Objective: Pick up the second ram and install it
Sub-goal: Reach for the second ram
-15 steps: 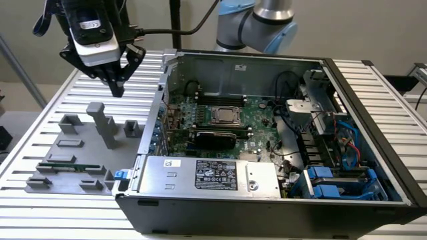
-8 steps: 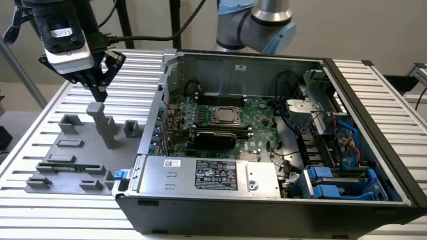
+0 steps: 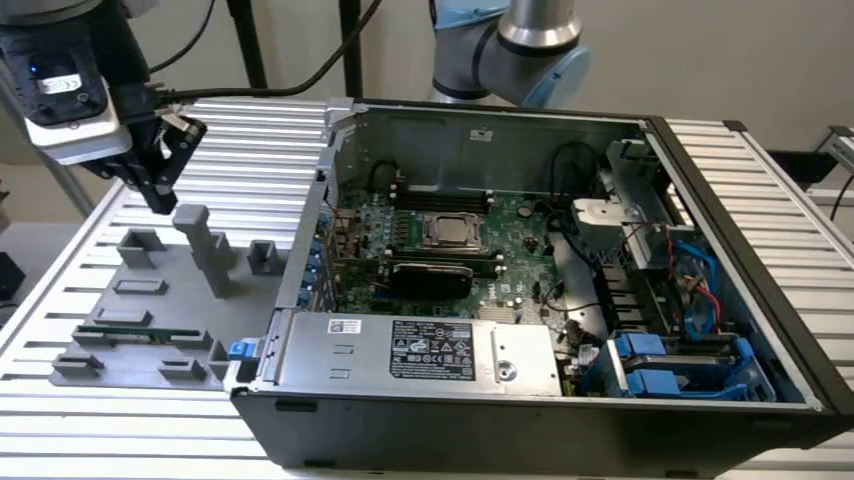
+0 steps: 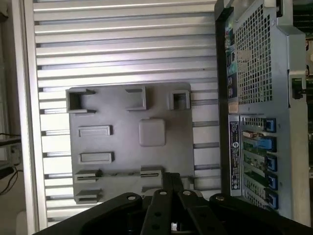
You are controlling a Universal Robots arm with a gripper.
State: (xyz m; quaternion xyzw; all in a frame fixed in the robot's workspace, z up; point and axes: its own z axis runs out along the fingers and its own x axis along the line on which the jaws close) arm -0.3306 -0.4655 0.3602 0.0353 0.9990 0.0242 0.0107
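Closed jaws hang over grey holder plate (image 3: 174,300) bearing ram (image 3: 134,333)

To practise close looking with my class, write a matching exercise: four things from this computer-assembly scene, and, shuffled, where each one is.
Things:
1. second ram
2. gripper
3. processor
4. blue drive caddies

Places:
A. middle of the motherboard
B. lying in the grey holder tray, outside the case
C. inside the case, exterior view's lower right
D. hanging above the tray

Pairs: 1-B, 2-D, 3-A, 4-C
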